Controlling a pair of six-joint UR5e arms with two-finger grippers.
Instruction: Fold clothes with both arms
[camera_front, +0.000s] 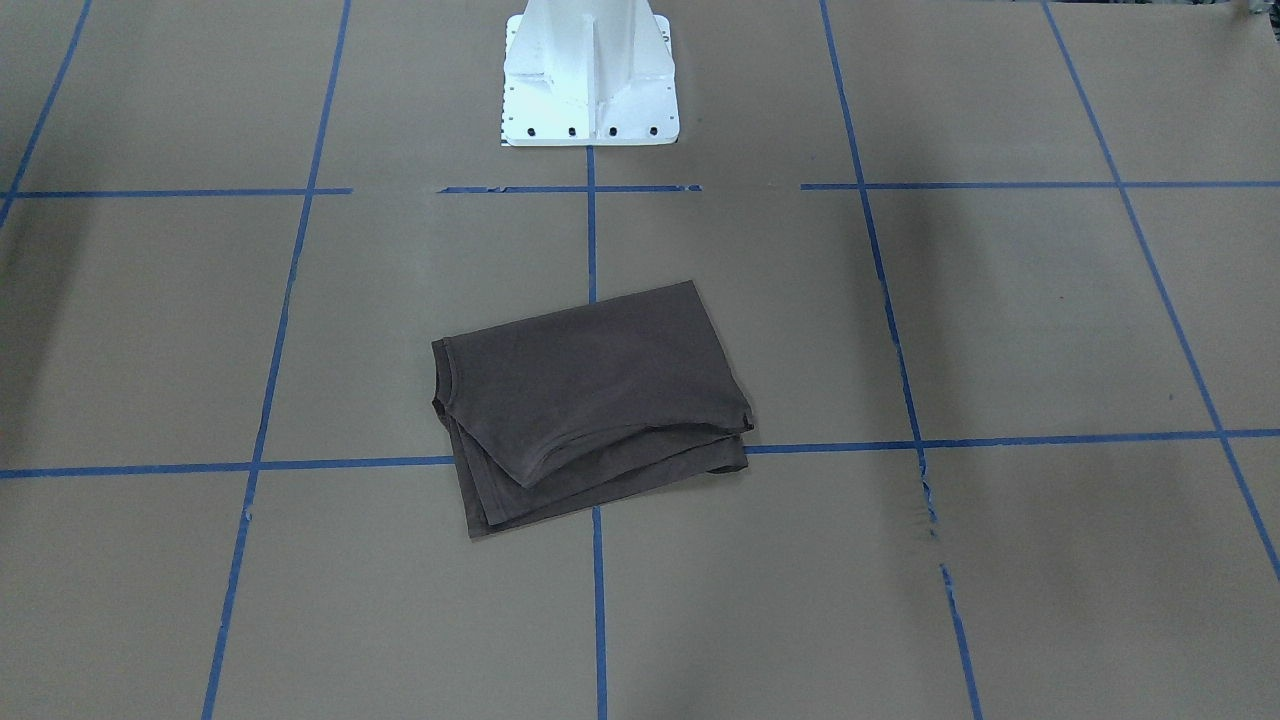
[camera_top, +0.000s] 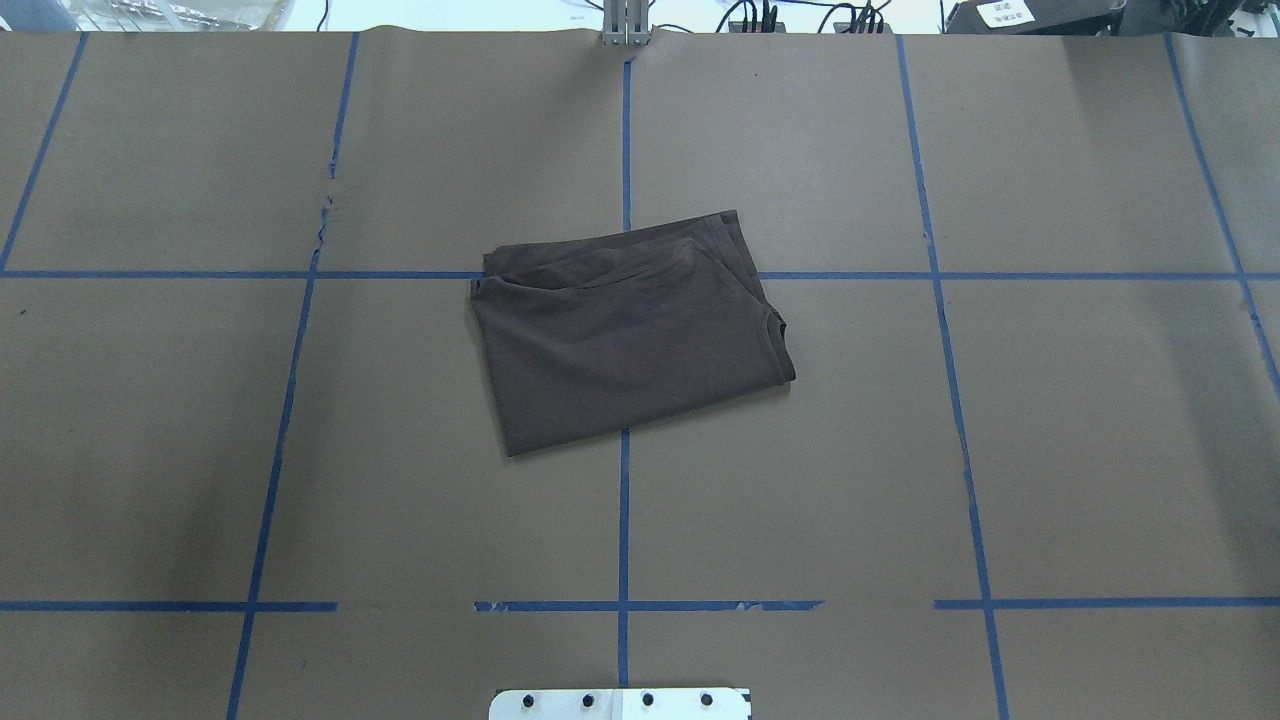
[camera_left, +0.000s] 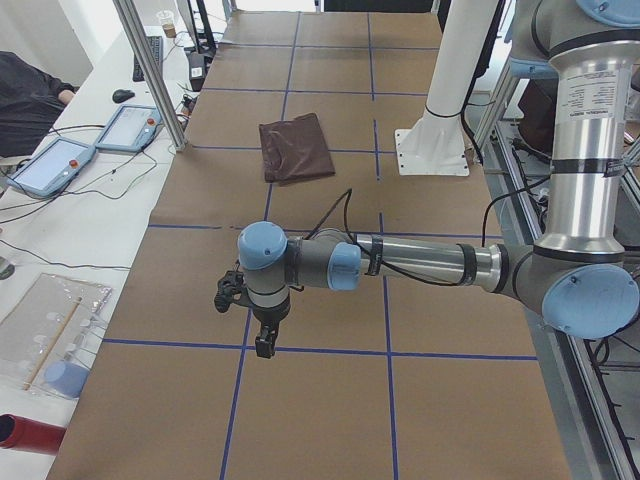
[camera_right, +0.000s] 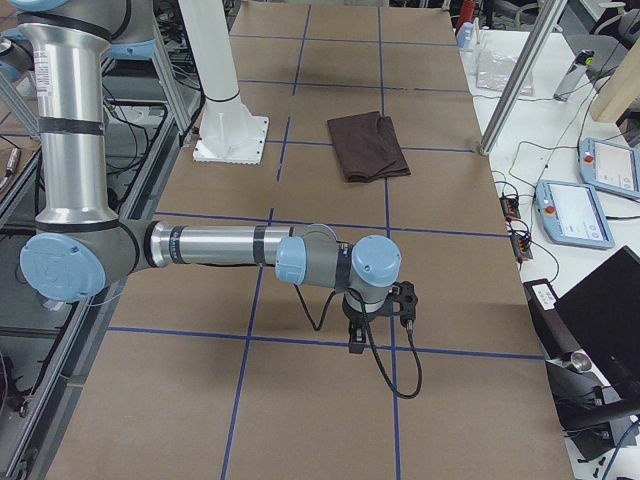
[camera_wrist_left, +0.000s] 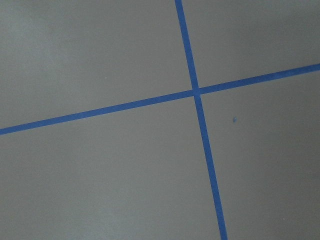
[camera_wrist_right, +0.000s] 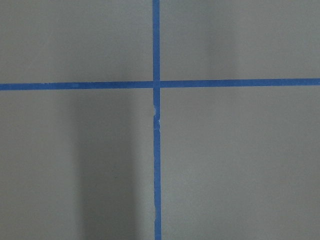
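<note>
Logged left arm (camera_left: 420, 265) stretched out low and level at the left end of the surface (camera_top: 1050, 450), wrist bent down, left tool (camera_left: 264, 345) pointing at the brown paper close to a crossing of blue tape (camera_top: 623, 520). Seen from the side camera only, so cannot tell whether that tool stands wide or narrow. Left wrist camera: recorded plain paper and one tape crossing. Found shirt (camera_top: 630, 340) mid-surface, well apart from both tools, lying flat and folded into a compact, slightly skewed rectangle of several layers. Noted it astride the centre tape line and covering a crossing, with stacked layer edges showing on the side away from the pedestal (camera_front: 590, 75). Logged right arm (camera_right: 215, 245) at the right end in a mirrored pose, forearm level, right tool (camera_right: 357, 340) pointing down just beside a tape line. Side view only again, so cannot tell how far that tool is spread. Right wrist camera: recorded paper, one tape crossing and a soft shadow band.
</note>
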